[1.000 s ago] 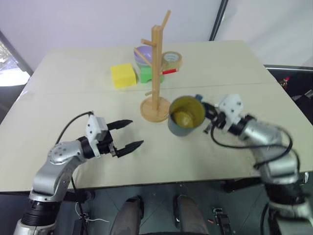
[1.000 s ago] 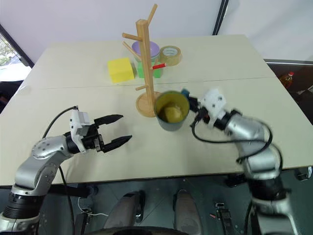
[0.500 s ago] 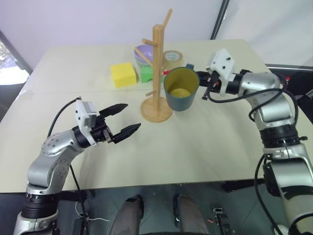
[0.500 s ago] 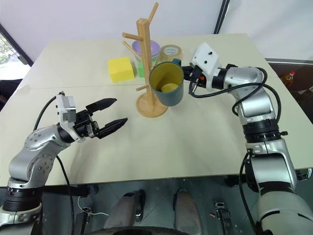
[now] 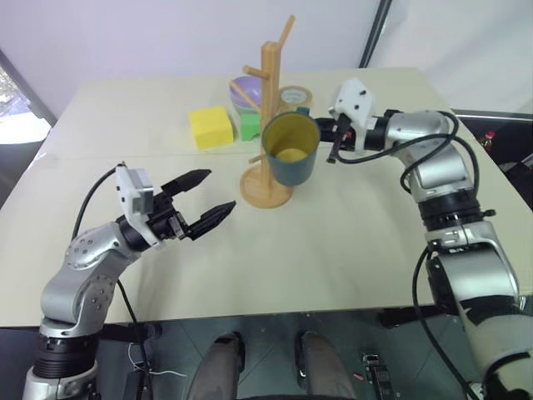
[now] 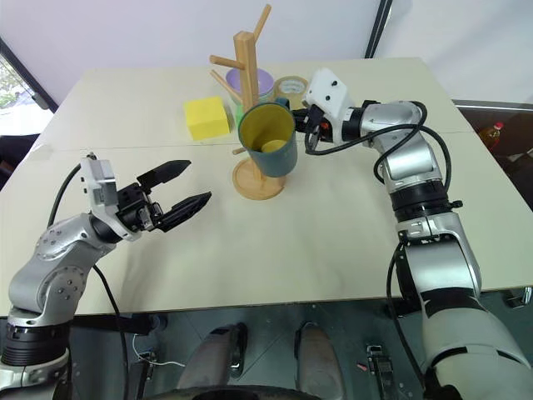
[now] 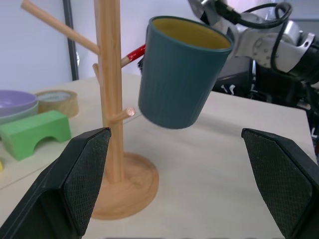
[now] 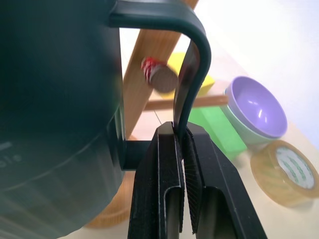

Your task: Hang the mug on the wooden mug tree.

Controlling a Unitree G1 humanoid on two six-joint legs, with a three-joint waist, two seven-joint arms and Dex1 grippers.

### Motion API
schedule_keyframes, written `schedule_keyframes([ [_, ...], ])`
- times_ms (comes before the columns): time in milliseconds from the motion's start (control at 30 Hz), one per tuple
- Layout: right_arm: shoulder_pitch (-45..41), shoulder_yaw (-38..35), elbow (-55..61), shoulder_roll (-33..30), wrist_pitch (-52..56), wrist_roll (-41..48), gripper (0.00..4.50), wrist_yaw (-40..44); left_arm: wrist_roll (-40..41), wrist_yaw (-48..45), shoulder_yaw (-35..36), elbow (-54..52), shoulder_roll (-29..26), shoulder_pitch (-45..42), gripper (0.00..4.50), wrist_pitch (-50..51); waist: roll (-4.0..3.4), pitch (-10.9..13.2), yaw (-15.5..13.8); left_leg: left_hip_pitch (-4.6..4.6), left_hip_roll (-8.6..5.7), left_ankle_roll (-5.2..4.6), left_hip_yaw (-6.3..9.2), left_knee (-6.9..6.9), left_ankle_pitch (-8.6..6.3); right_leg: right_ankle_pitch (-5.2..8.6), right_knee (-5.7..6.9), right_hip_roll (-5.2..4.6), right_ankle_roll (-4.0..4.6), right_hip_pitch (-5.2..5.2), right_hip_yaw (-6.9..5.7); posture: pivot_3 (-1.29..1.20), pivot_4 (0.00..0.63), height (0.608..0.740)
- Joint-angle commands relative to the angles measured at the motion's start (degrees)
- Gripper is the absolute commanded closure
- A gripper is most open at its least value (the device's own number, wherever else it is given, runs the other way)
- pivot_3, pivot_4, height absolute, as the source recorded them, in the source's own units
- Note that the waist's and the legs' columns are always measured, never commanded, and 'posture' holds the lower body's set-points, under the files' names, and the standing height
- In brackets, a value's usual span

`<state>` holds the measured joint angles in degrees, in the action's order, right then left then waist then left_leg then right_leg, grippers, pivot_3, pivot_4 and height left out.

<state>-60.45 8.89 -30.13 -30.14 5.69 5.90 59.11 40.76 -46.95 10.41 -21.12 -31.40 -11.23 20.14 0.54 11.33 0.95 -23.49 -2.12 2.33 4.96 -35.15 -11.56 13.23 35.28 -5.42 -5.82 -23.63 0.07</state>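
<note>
Mug (image 5: 290, 150) hangs in the air beside the tree (image 5: 268, 125); we see the right end effector (image 8: 181, 137) pinching its handle, the left end effector (image 5: 206, 198) spread wide.

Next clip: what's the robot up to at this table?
The right gripper is shut on the loop handle of the dark teal-blue mug with the yellow inside, holding it in the air right beside the tall light-wood mug tree, with no peg through the handle yet. The left gripper hovers open and empty over the table. A yellow block, green block, purple bowl and tape roll sit behind the tree.
</note>
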Motion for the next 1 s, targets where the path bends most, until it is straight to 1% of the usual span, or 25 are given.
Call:
schedule_keyframes([
  [33,-3.0,-0.5,-1.3,0.3,-1.7,-0.6,4.46,0.8,1.1,0.3,1.3,-2.1,-0.3,-0.9,0.0,-0.1,0.0,0.0,0.0,0.0,0.0,0.0,0.0,0.0,0.0,0.0,0.0,0.0,0.0,0.0,0.0,0.0,0.15,0.74],
  [267,-4.8,-0.4,-5.7,2.2,-3.9,-2.3,4.46,1.0,0.6,0.5,0.9,-2.2,0.1,-1.1,0.0,-0.3,0.0,0.0,0.2,0.0,0.02,0.0,0.0,0.02,0.0,0.0,0.04,0.04,-0.01,-0.03,0.01,0.0,0.15,0.74],
  [367,-4.9,-0.8,-6.1,2.3,-4.6,-2.7,3.48,0.5,0.6,0.8,0.9,-2.2,0.2,-1.0,0.0,-0.4,-0.01,0.0,0.1,0.0,0.02,0.0,0.01,0.02,0.0,0.0,0.08,0.04,-0.01,-0.05,0.01,0.0,0.15,0.74],
  [467,-4.7,-1.6,-5.7,1.4,-5.5,-3.1,2.01,-1.0,0.4,1.2,0.8,-2.3,0.2,-1.0,0.0,-0.4,-0.01,0.0,0.1,0.0,0.02,0.0,0.0,0.01,0.0,0.0,0.07,0.04,-0.01,-0.04,0.01,0.0,0.15,0.74],
  [600,-2.2,-4.3,-3.8,-1.3,-6.6,-2.2,2.01,-2.1,0.0,2.1,1.2,-2.2,0.4,-0.9,0.0,-0.6,-0.01,0.0,-0.1,0.0,0.02,0.0,0.0,0.01,0.0,0.0,0.07,0.04,-0.01,-0.04,0.02,0.0,0.15,0.74],
  [700,1.4,-9.0,-2.3,-2.6,-6.2,0.9,2.01,-4.9,-1.3,4.4,1.3,-1.2,0.8,-0.9,0.0,-0.2,-0.01,0.0,-0.3,0.0,0.01,0.0,0.01,0.01,0.0,0.0,0.04,0.04,-0.01,-0.01,0.02,0.0,0.15,0.74],
  [833,9.9,-16.2,-0.1,-2.7,-7.8,5.0,2.01,-9.6,-4.8,10.6,2.9,2.4,2.7,-0.4,0.0,-1.2,0.01,0.0,-0.2,0.03,0.0,0.0,0.0,-0.01,0.0,0.0,0.01,0.03,-0.01,0.06,0.03,0.0,0.15,0.74],
  [900,15.5,-19.3,2.6,-1.4,-8.4,7.4,2.01,-12.0,-8.6,14.0,3.7,5.2,4.0,0.7,0.0,-3.6,0.01,0.0,-0.2,0.08,0.0,0.0,0.0,-0.01,0.0,-0.01,0.04,0.03,-0.01,0.09,0.03,0.0,0.15,0.74],
  [1000,24.3,-21.4,8.3,1.3,-8.3,10.4,2.01,-14.1,-11.3,17.3,5.0,8.4,6.0,2.8,0.0,-5.7,0.01,0.0,0.2,0.12,0.03,-0.01,-0.03,0.02,0.01,-0.02,0.07,0.04,-0.04,0.09,0.07,0.0,0.15,0.74],
])
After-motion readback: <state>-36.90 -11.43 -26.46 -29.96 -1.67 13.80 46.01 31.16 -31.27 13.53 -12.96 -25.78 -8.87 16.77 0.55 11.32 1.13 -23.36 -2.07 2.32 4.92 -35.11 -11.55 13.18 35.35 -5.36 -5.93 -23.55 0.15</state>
